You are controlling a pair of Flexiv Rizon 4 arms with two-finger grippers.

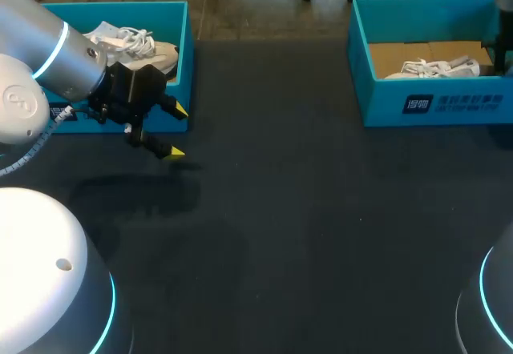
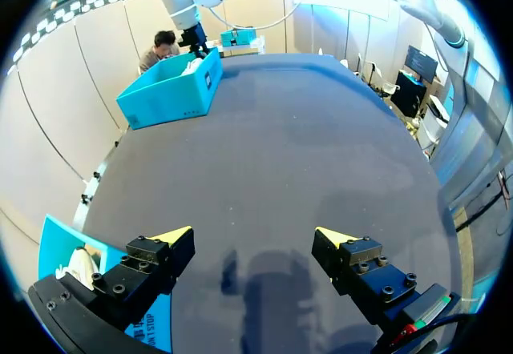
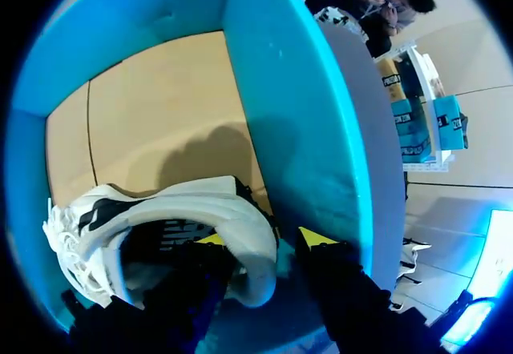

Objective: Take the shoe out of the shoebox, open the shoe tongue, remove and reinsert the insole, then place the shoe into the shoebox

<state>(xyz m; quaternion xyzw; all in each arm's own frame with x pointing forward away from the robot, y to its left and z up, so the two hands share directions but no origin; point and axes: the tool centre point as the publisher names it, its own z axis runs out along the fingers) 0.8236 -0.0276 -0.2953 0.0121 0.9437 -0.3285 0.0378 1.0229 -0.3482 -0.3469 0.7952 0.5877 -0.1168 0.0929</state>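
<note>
The white sneaker (image 3: 240, 226) you are working on is standing upright inside the right shoebox (image 3: 288, 114). Its tangled laces (image 3: 64, 242) are pointing away from your right jaws, and its rounded, padded heel is lying between them. The box is showing smooth teal walls and a flat floor of plain brown cardboard (image 3: 160, 106). Your right jaws are standing open astride the heel rim. One yellow tip (image 3: 210, 239) is sitting over the dark inside of the shoe and the other (image 3: 321, 236) outside the heel, with a sliver of teal showing between that finger and the shoe.

From the head view, that sneaker (image 1: 433, 69) is resting towards the front wall of the right shoebox (image 1: 385, 102), and your right arm (image 1: 503, 46) is coming in at the box's far right end.

Your left arm (image 1: 48, 50) is hanging over the dark, matte desk (image 1: 304, 210) just beside the left shoebox (image 1: 183, 42), where a second white sneaker (image 1: 132, 43) is lying. Your left jaws are standing wide open and holding nothing, their wedge-shaped yellow tips (image 2: 176, 234) pointing out over bare desk.
</note>
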